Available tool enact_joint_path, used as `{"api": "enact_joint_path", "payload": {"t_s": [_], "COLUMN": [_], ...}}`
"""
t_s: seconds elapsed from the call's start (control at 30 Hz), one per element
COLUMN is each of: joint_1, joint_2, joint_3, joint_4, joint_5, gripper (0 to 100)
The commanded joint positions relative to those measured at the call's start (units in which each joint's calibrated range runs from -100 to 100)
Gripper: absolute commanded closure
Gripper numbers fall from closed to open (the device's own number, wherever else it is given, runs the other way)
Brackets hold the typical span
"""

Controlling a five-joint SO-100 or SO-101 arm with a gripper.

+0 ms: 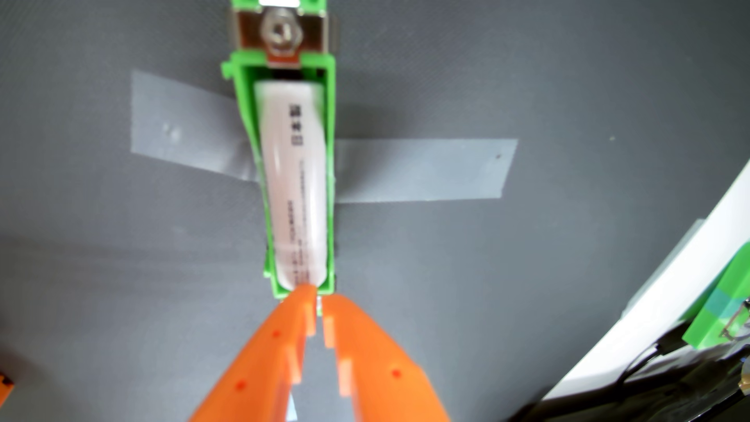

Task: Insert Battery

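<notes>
A white cylindrical battery point(296, 182) with dark print lies lengthwise in a green holder point(330, 121) in the middle of the wrist view. Its far end points at a metal contact plate with a nut point(280, 32). My orange gripper point(320, 300) comes in from the bottom edge, its jaws nearly together with only a thin slit and nothing between them. The left fingertip point(306, 293) touches the battery's near end at the holder's near edge. The picture is slightly blurred.
Grey tape strips point(426, 170) fix the holder to a dark grey mat point(121, 284). At the right edge are a white board point(669, 292), another green part point(722, 316) and black cables point(649, 389). A small orange piece point(4, 385) shows at the lower left edge.
</notes>
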Motion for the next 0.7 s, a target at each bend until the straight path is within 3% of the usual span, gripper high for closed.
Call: {"api": "enact_joint_path", "payload": {"t_s": [0.0, 0.37, 0.67], "joint_1": [0.48, -0.82, -0.82], "joint_2": [-1.07, -1.65, -1.65], "joint_3": [-0.23, -6.08, -14.19], "joint_4": [0.18, 1.45, 10.17], "joint_5": [0.06, 0.06, 0.01], "gripper": [98, 98, 98]}}
